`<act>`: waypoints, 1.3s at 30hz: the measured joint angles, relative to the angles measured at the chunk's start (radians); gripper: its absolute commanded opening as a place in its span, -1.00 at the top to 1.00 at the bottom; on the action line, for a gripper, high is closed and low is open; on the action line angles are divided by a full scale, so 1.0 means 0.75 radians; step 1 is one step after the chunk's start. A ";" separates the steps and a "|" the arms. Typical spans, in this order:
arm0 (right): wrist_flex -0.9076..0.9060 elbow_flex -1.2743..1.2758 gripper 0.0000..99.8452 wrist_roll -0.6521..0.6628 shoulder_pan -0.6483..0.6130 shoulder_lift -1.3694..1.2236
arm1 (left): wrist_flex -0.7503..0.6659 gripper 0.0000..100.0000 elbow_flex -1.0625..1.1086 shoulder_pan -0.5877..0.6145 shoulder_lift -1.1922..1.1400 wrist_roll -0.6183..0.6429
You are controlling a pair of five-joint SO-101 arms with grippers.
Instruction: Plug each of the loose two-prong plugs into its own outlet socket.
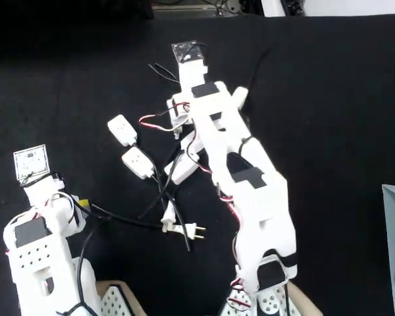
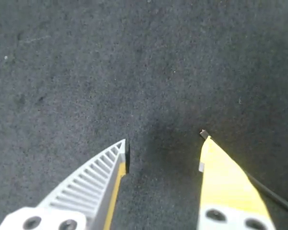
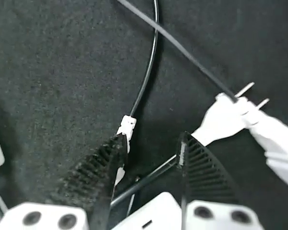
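I had a bench (image 1: 329,99) covered in black cloth, with a pale strip of room behind its far edge. Two white outlet sockets (image 1: 122,130) (image 1: 138,162) lay side by side left of centre. A loose plug (image 1: 184,229) lay nearer the arms among black cords (image 1: 128,220), prongs pointing right.

The left arm (image 1: 43,224) sat folded near its base. Its pincer (image 2: 163,139) was spread over bare cloth, holding nothing.

The right arm (image 1: 243,178) stretched long across the middle. Its pincer (image 3: 152,139) was spread too, over crossing cords. A two-prong plug (image 3: 228,117) lay just beside one finger (image 3: 197,163). I couldn't tell whether this was the same plug.
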State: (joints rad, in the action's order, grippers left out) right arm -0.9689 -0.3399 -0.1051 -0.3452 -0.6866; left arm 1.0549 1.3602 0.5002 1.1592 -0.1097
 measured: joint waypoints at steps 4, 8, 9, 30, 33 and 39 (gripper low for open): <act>-0.008 -0.014 0.64 -0.068 0.000 0.000 | 0.000 0.50 0.000 0.000 0.000 0.000; -0.039 -0.053 0.64 -0.139 -0.029 -0.002 | 0.000 0.50 0.000 0.000 0.000 0.000; -0.057 -0.065 0.64 -0.147 -0.039 -0.002 | 0.000 0.50 0.000 0.000 0.000 0.000; -0.137 -0.098 0.74 -0.174 -0.082 -0.061 | 0.000 0.50 0.000 0.000 0.000 0.000; -0.153 -0.098 0.96 -0.174 -0.082 -0.061 | 0.000 0.50 0.000 0.000 0.000 0.000; -0.166 -0.098 0.98 -0.174 -0.082 -0.061 | 0.000 0.50 0.000 0.000 0.000 0.000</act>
State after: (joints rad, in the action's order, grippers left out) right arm -1.0932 -0.4135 -0.2355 -0.4066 -0.7327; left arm 1.0549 1.3602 0.5002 1.1592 -0.1097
